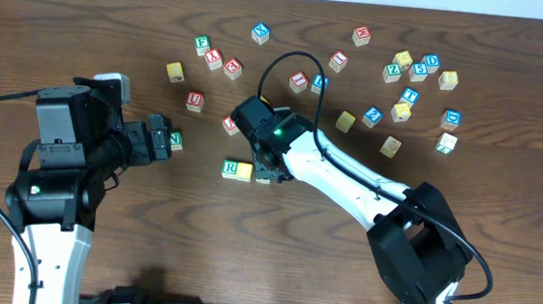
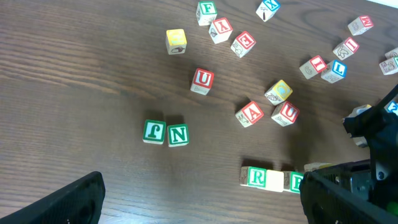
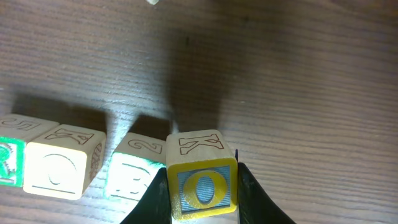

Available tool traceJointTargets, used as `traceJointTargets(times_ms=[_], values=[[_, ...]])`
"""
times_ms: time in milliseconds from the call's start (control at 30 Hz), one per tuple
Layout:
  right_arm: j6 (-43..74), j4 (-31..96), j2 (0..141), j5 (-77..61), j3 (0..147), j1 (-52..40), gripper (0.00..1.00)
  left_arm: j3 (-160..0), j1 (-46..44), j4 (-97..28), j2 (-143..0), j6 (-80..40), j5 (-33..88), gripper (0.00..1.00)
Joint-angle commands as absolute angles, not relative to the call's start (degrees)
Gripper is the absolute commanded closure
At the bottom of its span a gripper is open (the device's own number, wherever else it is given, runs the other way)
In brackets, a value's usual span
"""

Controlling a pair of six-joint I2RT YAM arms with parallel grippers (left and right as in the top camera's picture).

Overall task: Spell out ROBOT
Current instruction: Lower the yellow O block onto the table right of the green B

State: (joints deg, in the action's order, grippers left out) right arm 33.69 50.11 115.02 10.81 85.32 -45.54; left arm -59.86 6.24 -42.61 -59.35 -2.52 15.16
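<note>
Three small wooden alphabet cubes are lined up on the dark brown wooden bench [image 1: 68,19], near its middle. Read from the left in the right wrist view, the row is made up of a green-lettered R cube [image 2: 256,177], a pale cube with an outlined O [image 3: 62,169] set against it, and a green-lettered B cube [image 3: 132,179] just beside that.

A fourth piece, a yellow-faced O cube [image 3: 200,186] with a yellow letter on a blue ground and an outlined K on its upper side, is gripped by the right claw [image 3: 202,202]. The two dark fingers are closed on its opposite sides. It is held just to the right of the green-lettered B cube, the near edges overlapping in that view. Whether it rests on the bench cannot be told.

The left claw [image 2: 202,193] is held wide open with nothing between its fingers, well apart from the row. Ahead of it, a green-lettered N cube [image 2: 178,135] and a second green-lettered cube [image 2: 153,131] are seen touching side by side, and a red-lettered U cube [image 2: 202,79] lies beyond them.

Several blue-lettered cubes [image 1: 260,33] are scattered among other loose cubes across the far part of the bench. Which of them carries the T cannot be made out.
</note>
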Motion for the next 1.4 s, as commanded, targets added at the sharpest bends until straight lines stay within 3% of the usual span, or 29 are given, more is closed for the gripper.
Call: traceJointTargets(times_ms=[0, 467, 1367], values=[[33.87, 50.61, 115.18, 9.89, 84.99, -45.87, 0.99, -61.1, 6.46, -42.63, -59.46, -1.74, 15.84, 0.02], [40.27, 55.83, 115.18, 10.52, 84.99, -45.87, 0.99, -61.1, 6.46, -42.63, -59.46, -1.74, 15.84, 0.02], [40.23, 53.63, 115.18, 11.62, 84.99, -49.01, 0.99, -61.1, 6.46, -42.63, -59.46, -1.74, 15.84, 0.02]])
